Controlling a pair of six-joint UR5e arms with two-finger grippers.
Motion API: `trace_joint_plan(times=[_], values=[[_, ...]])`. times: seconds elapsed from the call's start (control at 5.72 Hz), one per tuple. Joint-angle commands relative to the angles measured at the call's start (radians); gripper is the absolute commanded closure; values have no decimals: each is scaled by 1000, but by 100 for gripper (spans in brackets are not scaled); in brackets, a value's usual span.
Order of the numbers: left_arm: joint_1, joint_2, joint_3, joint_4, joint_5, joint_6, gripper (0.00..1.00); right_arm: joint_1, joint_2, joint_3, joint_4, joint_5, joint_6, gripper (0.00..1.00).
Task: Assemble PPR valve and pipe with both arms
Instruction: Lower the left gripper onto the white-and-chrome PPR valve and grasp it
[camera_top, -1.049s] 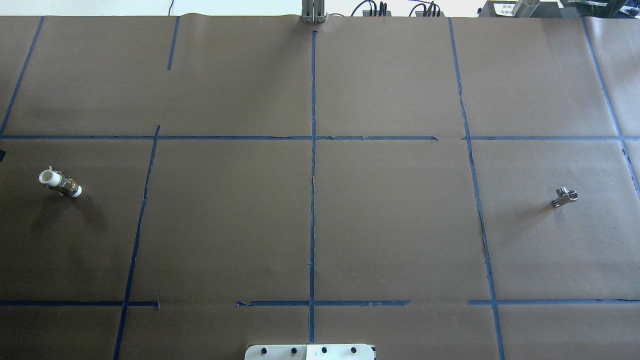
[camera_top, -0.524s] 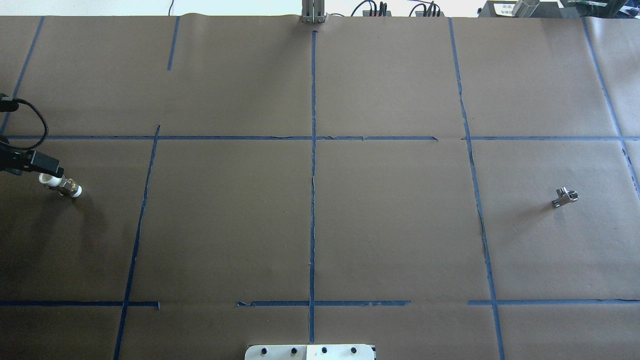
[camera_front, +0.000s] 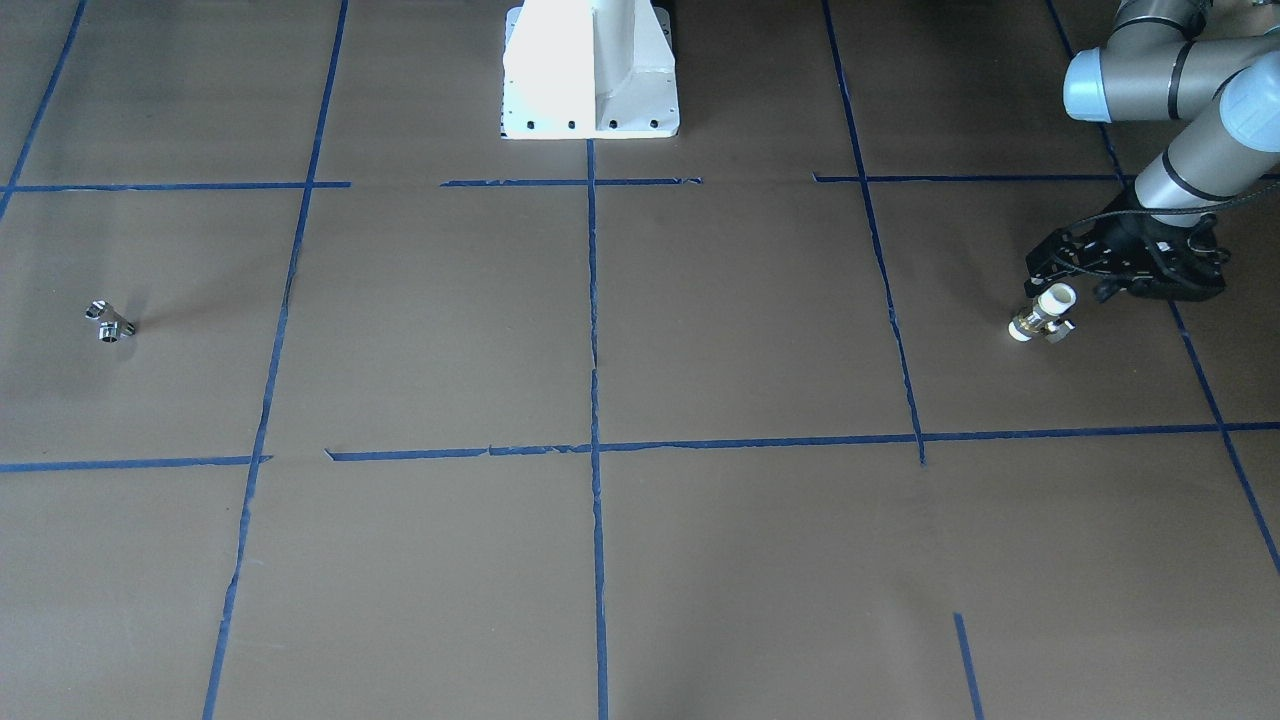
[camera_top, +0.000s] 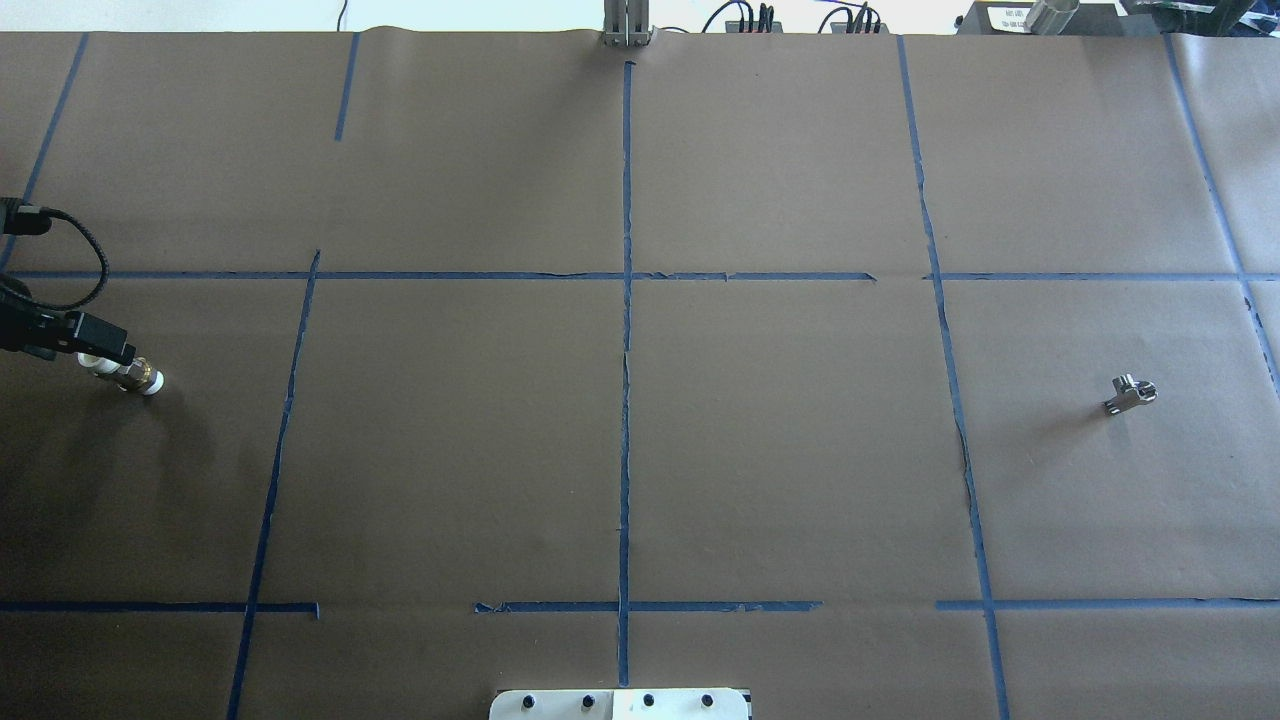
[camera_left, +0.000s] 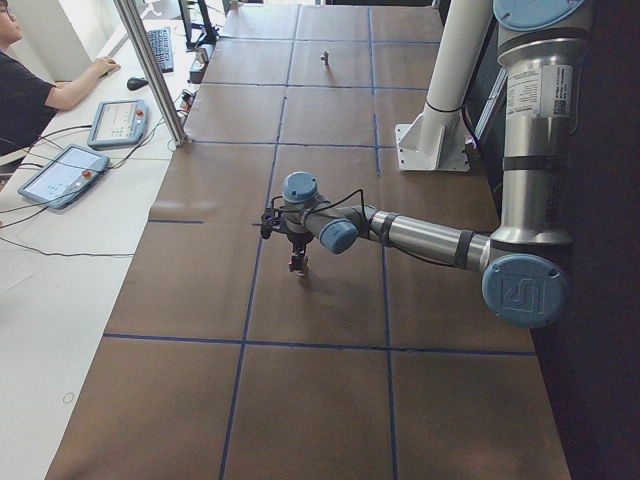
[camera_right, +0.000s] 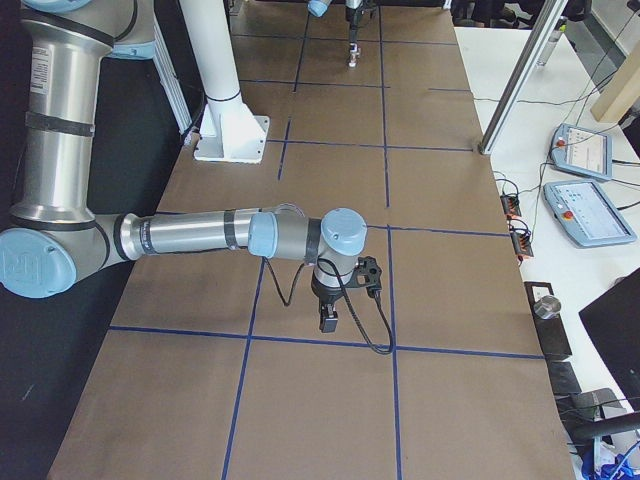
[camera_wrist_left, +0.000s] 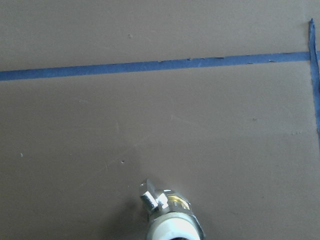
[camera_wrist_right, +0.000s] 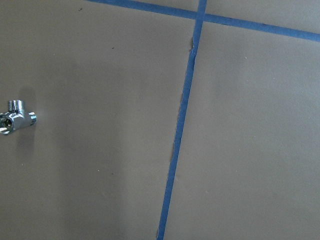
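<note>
Brown paper (camera_top: 450, 450) covers the table, ruled into cells by blue tape (camera_top: 626, 400). The two parts sit at opposite ends, probably so that each arm takes the one nearest to it.

The PPR valve (camera_front: 1042, 314) is at the far left middle of the overhead view. It stands on end with a white end up, the brass band below it and the small lever out to the side. That pose suits a grasp from above.

The left gripper (camera_front: 1070, 280) hangs just over the valve's top end. Its wrist view shows the valve at bottom centre, so the approach looks roughly lined up. No fingers appear in that view. They are set wide, but I cannot tell whether they touch the valve.

The pipe (camera_top: 1130, 393) stands on end at right middle of the overhead view, with nothing around it.

The right gripper (camera_right: 328, 320) points down at the paper. Its wrist view has the pipe at the left edge, so it is likely off to one side of it. I cannot tell how its fingers are set.

Step in hand, by my reading: the left arm is closing on the valve while the right arm waits, and neither part is lifted yet.
</note>
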Motion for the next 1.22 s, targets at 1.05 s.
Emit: trace_joint_plan(times=[1.05], values=[[11,-199,-172,340,0,-205,100,0,0,0,1,2,0,0]])
